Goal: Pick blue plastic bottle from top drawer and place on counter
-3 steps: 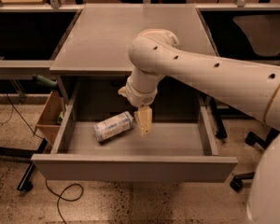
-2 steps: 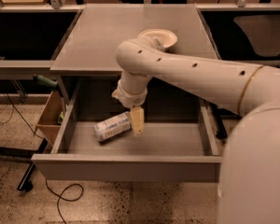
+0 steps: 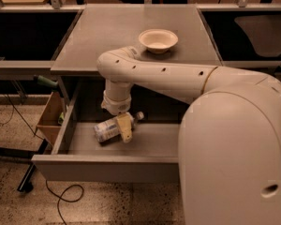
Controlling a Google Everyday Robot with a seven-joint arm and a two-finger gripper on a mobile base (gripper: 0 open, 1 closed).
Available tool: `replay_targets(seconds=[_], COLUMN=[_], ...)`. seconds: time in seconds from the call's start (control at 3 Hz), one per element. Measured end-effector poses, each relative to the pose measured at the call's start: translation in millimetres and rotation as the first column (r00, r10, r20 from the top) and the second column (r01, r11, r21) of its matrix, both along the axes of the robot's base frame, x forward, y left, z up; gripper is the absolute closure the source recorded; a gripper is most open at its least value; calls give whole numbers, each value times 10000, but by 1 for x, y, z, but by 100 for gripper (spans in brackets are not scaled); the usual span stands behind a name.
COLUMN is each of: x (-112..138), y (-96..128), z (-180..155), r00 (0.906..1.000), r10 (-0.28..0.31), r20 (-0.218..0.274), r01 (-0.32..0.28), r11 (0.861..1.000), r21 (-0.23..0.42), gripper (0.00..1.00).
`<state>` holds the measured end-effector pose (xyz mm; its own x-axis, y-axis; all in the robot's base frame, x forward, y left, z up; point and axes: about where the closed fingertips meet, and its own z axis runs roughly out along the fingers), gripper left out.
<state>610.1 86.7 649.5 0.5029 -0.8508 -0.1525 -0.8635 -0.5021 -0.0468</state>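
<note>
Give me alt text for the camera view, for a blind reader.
The robot's hand is down in the open top drawer, at a blue plastic bottle lying on its side. A white bowl sits on the counter.

blue plastic bottle (image 3: 106, 130): pale blue-white label
top drawer (image 3: 107, 167): plain grey
counter (image 3: 117, 32): grey too
bowl (image 3: 158, 40): white
gripper (image 3: 124, 128): cream-ish, down in the drawer over the bottle

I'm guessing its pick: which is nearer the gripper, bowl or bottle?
The blue plastic bottle, in the top drawer at the gripper; the bowl sits on the counter.
</note>
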Motion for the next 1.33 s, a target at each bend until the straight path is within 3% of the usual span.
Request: replay_targets(seconds=[0.33, 0.67, 1.33], x=[7, 12, 10], y=[10, 19, -1], z=[-18, -33, -24], r00=[9993, 9966, 9938], r10=[79, 227, -587], r20=[-356, -796, -949], r01=[-87, -260, 584], r11=[9997, 9988, 9983], r21=[-220, -414, -55], gripper=[0, 18, 65])
